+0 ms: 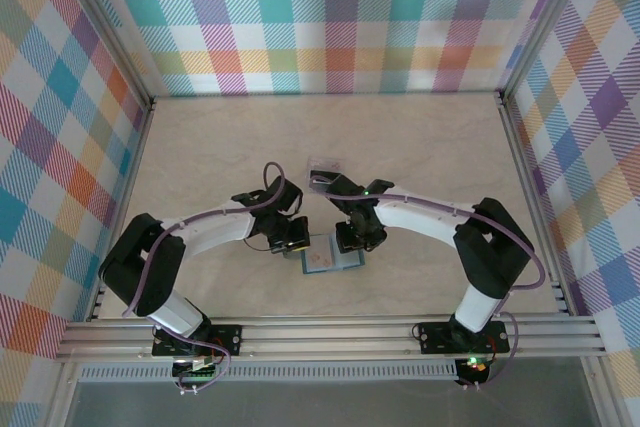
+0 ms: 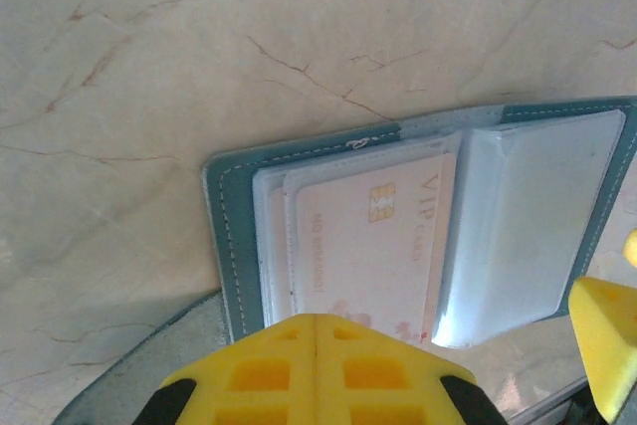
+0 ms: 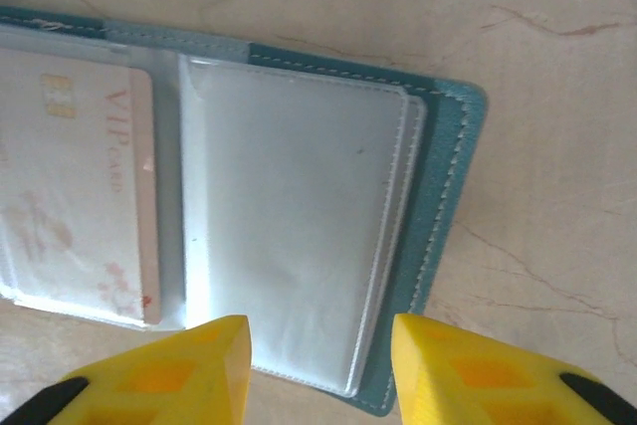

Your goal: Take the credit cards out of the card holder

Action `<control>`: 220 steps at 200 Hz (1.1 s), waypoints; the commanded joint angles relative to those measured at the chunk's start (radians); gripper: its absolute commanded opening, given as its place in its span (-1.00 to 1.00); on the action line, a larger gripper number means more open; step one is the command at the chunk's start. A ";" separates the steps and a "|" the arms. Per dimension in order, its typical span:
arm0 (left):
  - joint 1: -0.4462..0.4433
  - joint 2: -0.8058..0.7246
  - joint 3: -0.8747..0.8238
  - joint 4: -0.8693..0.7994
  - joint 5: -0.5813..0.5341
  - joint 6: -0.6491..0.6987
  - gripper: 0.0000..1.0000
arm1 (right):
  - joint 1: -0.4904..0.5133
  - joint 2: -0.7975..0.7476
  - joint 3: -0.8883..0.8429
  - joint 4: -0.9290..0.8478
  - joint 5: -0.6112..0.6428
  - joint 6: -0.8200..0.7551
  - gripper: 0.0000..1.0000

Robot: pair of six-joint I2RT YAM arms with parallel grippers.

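- Tabletop [image 1: 200, 167] of pale marble pattern, seen from above and boxed in by bright plaid walls [image 1: 340, 17]. Both of my arms bend inward and meet near the middle.
- The card holder [image 1: 330, 263] lies open and flat on the table between the two grippers, toward the near edge. Its teal cover faces down and its clear plastic pockets face up.
- My left gripper [image 1: 290, 240] sits at the holder's left side. In its wrist view the yellow fingers [image 2: 259, 375] are pressed tight together with nothing between them. They sit right at the near edge of the left panel, and I cannot tell whether they press on it.
- One credit card [image 2: 373, 236] sits inside the left panel's clear pocket. It is pale, with a gold chip and the letters "VIP" printed along it.
- My right gripper [image 1: 352, 239] is at the holder's right side. In its wrist view the jaws stand partly apart, one yellow finger [image 3: 199, 370] on each side of the near edge of the right panel.
- That panel carries a stack of milky clear pockets [image 3: 289, 216] with white stitching. I see nothing pinched between the jaws (whether a pad brushes the plastic, I cannot tell).
- A small clear plastic box stands on the table just beyond the grippers, apart from the holder.
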 commanded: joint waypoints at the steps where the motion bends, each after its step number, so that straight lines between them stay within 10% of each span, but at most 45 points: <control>1: -0.022 0.032 0.008 -0.001 0.003 -0.016 -0.91 | -0.006 -0.035 0.028 0.014 -0.085 -0.005 -0.22; 79: -0.026 0.073 -0.031 0.012 -0.012 -0.012 -0.94 | -0.041 0.076 0.005 0.252 -0.415 0.068 -0.55; 220: -0.026 0.064 -0.021 -0.056 -0.053 0.026 -0.94 | -0.048 0.135 -0.019 0.214 -0.315 0.057 -0.62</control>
